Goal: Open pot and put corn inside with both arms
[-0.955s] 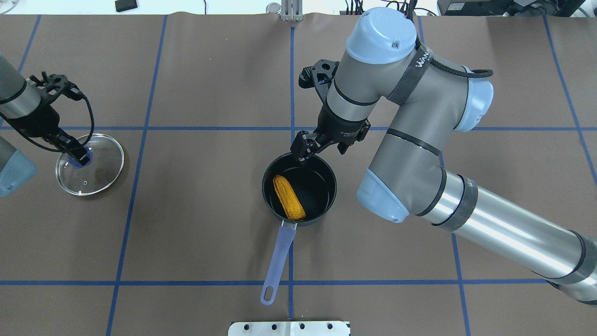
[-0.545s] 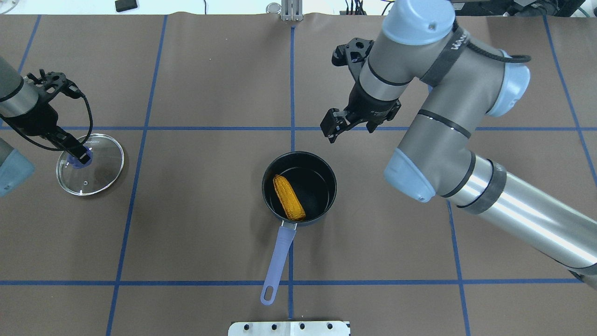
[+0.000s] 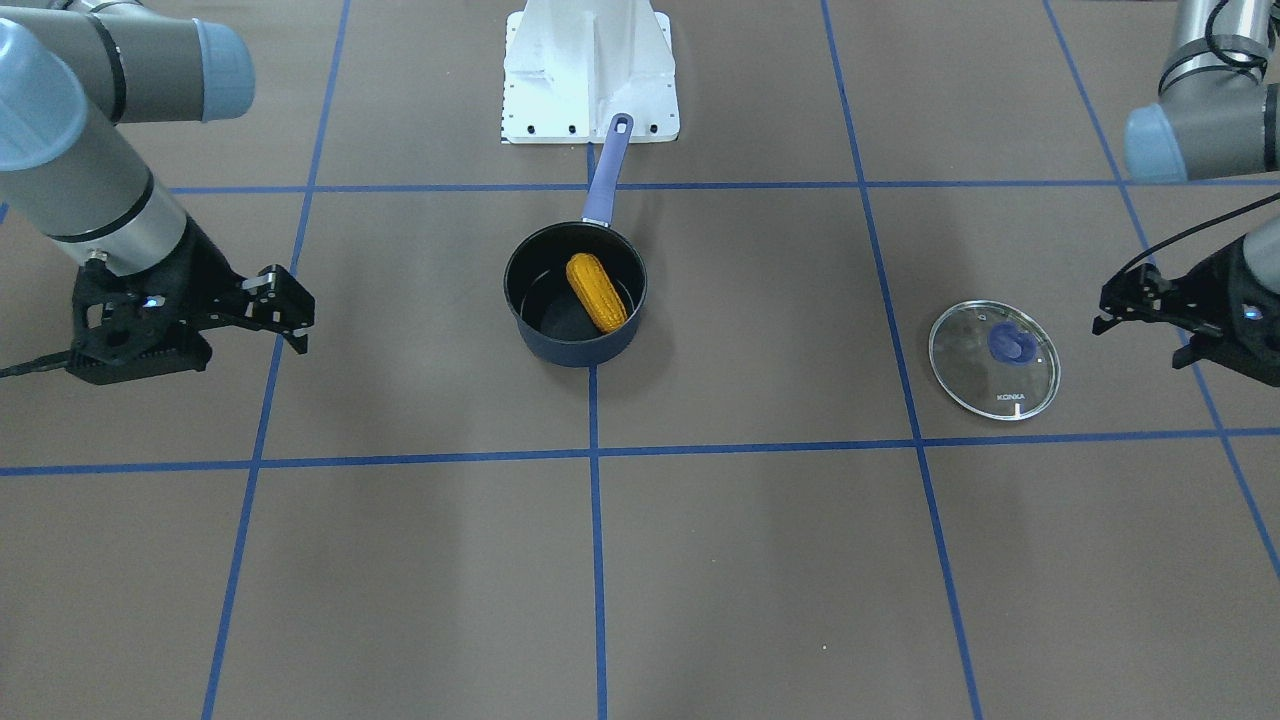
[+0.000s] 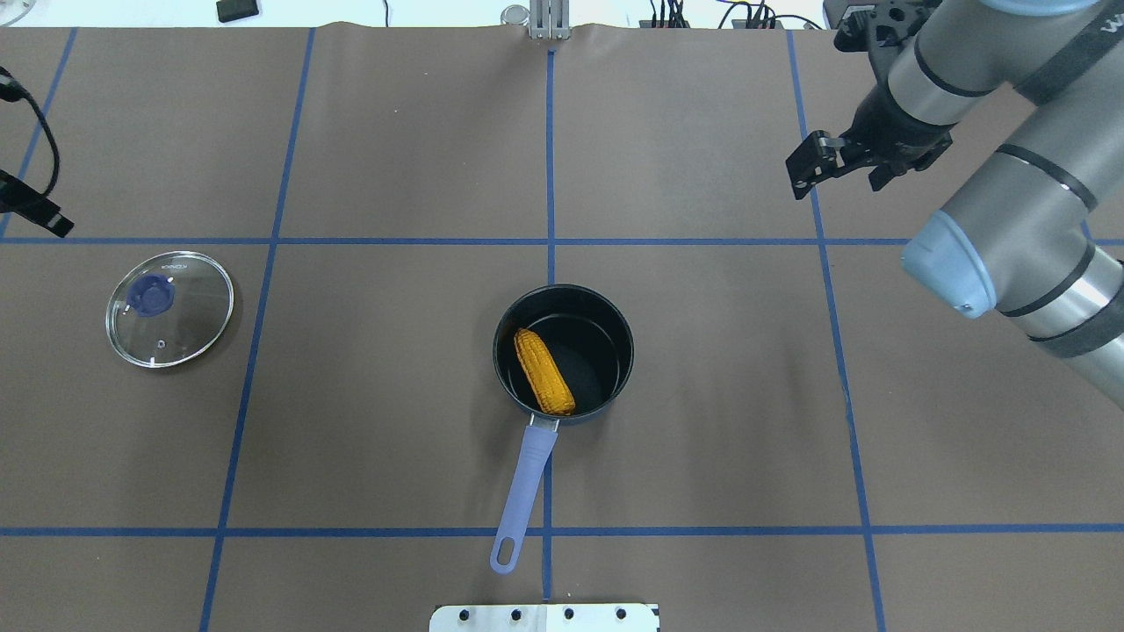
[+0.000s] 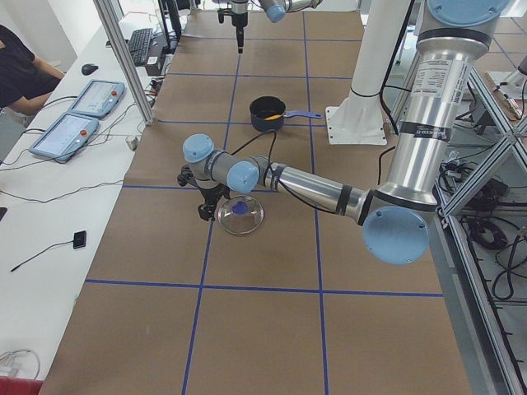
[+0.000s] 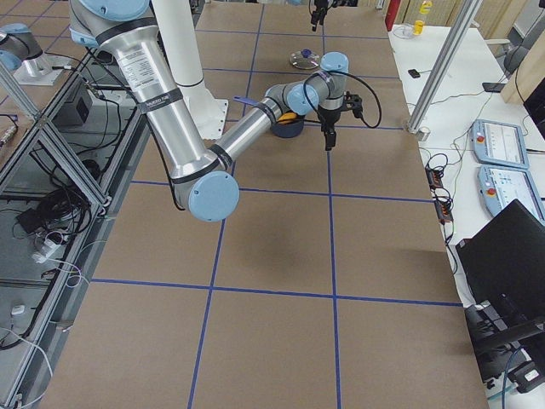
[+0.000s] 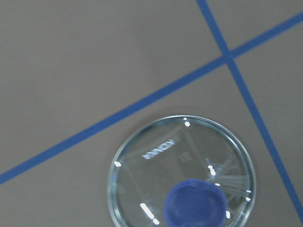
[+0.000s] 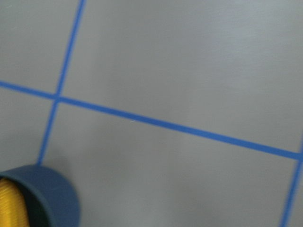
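The navy pot (image 4: 606, 338) stands uncovered at the table's centre, its lavender handle (image 4: 524, 491) pointing toward the robot. The corn (image 4: 544, 371) lies inside it against the left wall; it also shows in the front view (image 3: 597, 292) and at the edge of the right wrist view (image 8: 7, 203). My right gripper (image 4: 801, 171) hangs open and empty, far to the back right of the pot (image 3: 560, 345). My left gripper (image 3: 1115, 300) is open and empty, beside and above the glass lid (image 4: 169, 308).
The KONKA glass lid (image 3: 993, 360) lies flat on the brown mat at the left, knob up; the left wrist view looks down on the lid (image 7: 182, 175). A white mounting plate (image 3: 590, 70) sits by the handle's end. Blue tape lines grid the mat.
My right arm has swung away from the pot to the back right. My left gripper has let go of the lid's knob and drawn back left, away from the lid. Corn and pot have not moved.
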